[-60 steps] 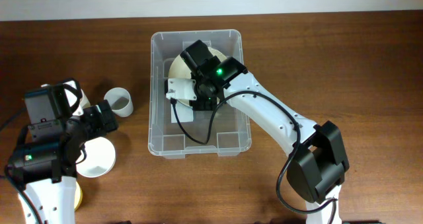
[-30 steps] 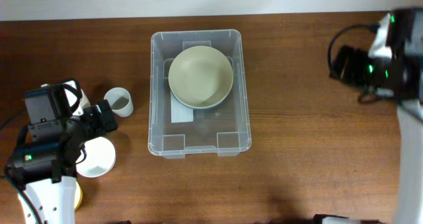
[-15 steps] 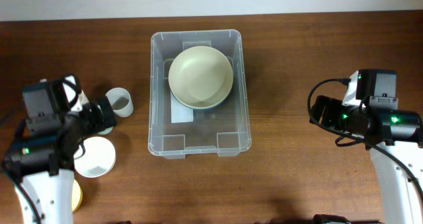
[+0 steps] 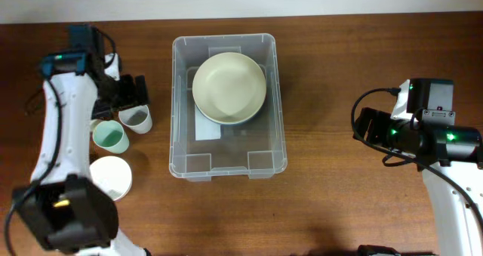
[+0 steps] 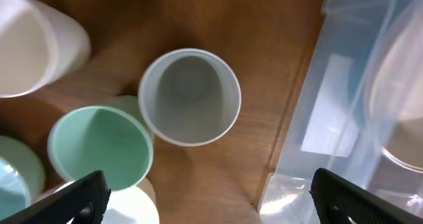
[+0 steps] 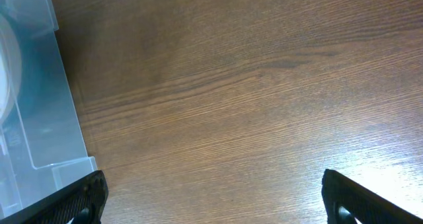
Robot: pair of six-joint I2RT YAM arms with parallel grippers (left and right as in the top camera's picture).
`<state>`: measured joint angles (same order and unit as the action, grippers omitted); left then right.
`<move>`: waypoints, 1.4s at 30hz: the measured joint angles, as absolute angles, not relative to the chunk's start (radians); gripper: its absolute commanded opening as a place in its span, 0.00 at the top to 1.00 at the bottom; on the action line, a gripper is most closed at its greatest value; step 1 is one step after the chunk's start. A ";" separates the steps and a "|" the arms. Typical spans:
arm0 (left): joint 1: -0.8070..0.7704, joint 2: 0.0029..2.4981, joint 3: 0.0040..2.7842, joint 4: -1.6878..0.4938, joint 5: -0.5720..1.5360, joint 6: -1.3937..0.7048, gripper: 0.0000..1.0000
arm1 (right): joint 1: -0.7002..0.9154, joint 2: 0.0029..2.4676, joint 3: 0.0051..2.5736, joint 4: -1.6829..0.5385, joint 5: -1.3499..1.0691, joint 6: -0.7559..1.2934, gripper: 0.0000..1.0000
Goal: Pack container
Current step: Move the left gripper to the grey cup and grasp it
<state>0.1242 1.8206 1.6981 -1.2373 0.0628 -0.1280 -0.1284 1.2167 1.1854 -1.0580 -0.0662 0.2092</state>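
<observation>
The clear container stands mid-table with a pale green bowl resting in its far half. My left gripper hangs open just above a white cup, left of the container. In the left wrist view the white cup stands upright ahead of the left gripper, the container to its right. My right gripper is open over bare table right of the container. The right wrist view has the right gripper empty, with a container corner at the left.
A mint green cup stands beside the white one, also the green cup in the left wrist view. A larger white cup sits nearer the front. Another white cup lies at the upper left of the left wrist view.
The right arm left the bowl in the container and drew back to the right. The left arm has swung from the front left up over the white cup, uncovering the green cup.
</observation>
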 measured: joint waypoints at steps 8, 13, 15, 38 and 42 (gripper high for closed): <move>0.058 1.903 1.698 -1.198 0.070 -0.094 0.01 | -0.128 1.217 1.185 -1.058 -0.066 0.209 0.01; 0.059 1.946 1.698 -1.180 0.072 -0.090 0.01 | -0.128 1.217 1.185 -1.058 -0.066 0.210 0.01; 0.059 1.975 1.698 -1.174 0.072 -0.090 0.01 | -0.128 1.217 1.185 -1.058 -0.066 0.210 0.01; 0.059 2.137 1.700 -1.108 0.072 -0.072 0.85 | -0.128 1.217 1.185 -1.059 -0.067 0.209 0.01; 0.059 2.137 1.700 -1.106 0.072 -0.070 0.96 | -0.128 1.217 1.185 -1.059 -0.066 0.210 0.01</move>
